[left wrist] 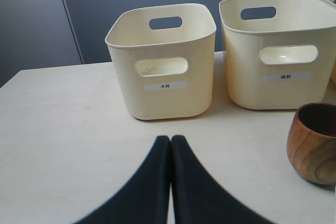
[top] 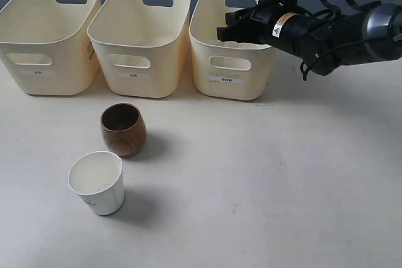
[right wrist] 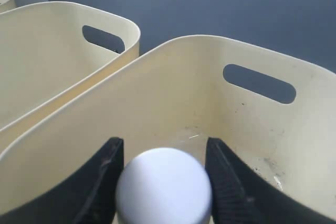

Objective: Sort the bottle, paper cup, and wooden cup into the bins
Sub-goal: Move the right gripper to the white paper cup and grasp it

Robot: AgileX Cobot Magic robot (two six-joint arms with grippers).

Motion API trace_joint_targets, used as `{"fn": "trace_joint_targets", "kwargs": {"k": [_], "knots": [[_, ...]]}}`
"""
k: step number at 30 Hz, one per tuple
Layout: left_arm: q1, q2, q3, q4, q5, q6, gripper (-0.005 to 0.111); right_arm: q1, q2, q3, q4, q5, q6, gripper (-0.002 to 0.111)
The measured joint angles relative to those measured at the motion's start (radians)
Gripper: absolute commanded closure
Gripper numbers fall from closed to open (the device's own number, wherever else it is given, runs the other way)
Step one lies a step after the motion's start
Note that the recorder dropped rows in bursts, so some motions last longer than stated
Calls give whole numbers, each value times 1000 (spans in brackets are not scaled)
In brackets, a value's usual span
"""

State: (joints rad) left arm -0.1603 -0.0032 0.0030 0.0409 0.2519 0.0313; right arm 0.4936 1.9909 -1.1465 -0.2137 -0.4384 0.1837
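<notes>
My right gripper [top: 230, 32] hangs over the rim of the right bin [top: 232, 86], its fingers on either side of the bottle's white cap [right wrist: 164, 187]. The bottle's clear body is hidden below the cap, over the inside of that bin [right wrist: 210, 43]. The dark brown wooden cup [top: 124, 131] stands upright on the table in front of the middle bin [top: 135, 61]. It also shows at the edge of the left wrist view [left wrist: 313, 145]. The white paper cup [top: 97, 183] stands just in front of the wooden cup. My left gripper [left wrist: 170, 141] is shut and empty, high over the table.
The left bin [top: 47, 48] and the middle bin stand in a row with the right one along the back of the pale table [top: 264, 186]. The left wrist view faces the left bin [left wrist: 163, 93] and the middle bin [left wrist: 283, 90].
</notes>
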Motion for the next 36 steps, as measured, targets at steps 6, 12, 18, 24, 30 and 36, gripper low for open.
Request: {"fn": "trace_joint_targets", "kwargs": {"k": [6,12,18,24,30,36], "knots": [[0,0,0,0,0,0,107,0,0,0,0,-2,-4,46],[0,0,0,0,0,0,107,0,-9,0,0,-9,-4,46],[0,0,0,0,0,0,107,0,-96,0,-10,-9,-4,47],[0,0,0,0,0,0,107,18,-221,0,-89,14,-4,47],[0,0,0,0,0,0,107,116,-342,-1,-280,139,7,47],[0,0,0,0,0,0,107,268,-390,-1,-423,302,58,47]]}}
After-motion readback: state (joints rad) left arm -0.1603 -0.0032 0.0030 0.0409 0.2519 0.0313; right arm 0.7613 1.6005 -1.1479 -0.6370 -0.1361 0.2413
